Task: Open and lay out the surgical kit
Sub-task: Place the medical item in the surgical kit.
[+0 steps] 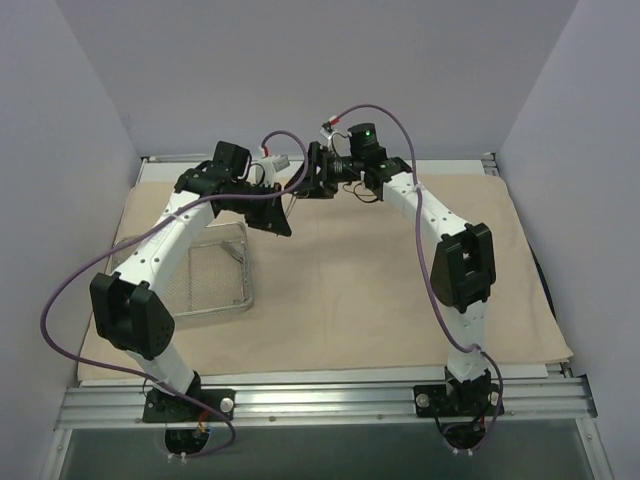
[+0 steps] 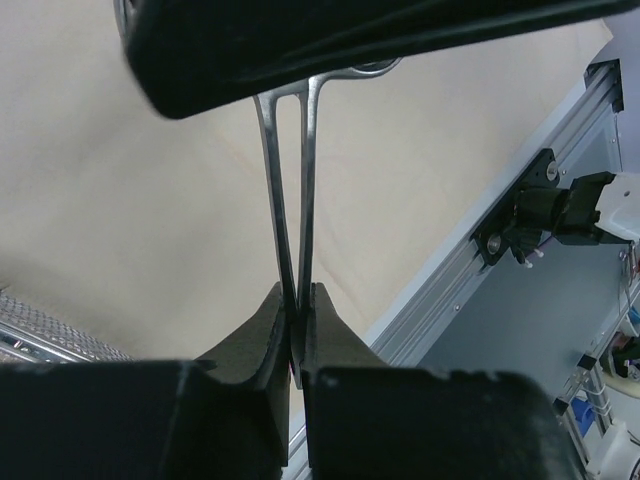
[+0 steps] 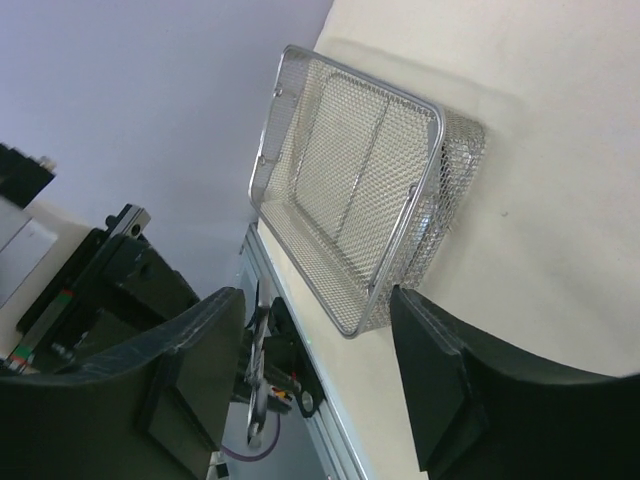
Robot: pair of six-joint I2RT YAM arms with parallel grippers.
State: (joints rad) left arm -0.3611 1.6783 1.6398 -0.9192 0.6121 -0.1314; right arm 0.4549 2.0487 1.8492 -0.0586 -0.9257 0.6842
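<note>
One mesh tray [image 1: 243,270] sits at the left side of the cloth wrap [image 1: 370,290], a few metal instruments still in it. Just right of it, the left gripper [image 2: 297,300] has its jaws clamped on the thin shanks of a scissor-like instrument [image 2: 305,180], above the cloth. The right gripper [image 3: 318,310] faces it, jaws apart, gripping nothing. The slim steel could twist or slip free in a hand-over near the desk's far edge. Broad bare cloth lies rightward.

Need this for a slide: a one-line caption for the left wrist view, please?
Left gripper shut on a thin metal instrument above the beige cloth.
</note>
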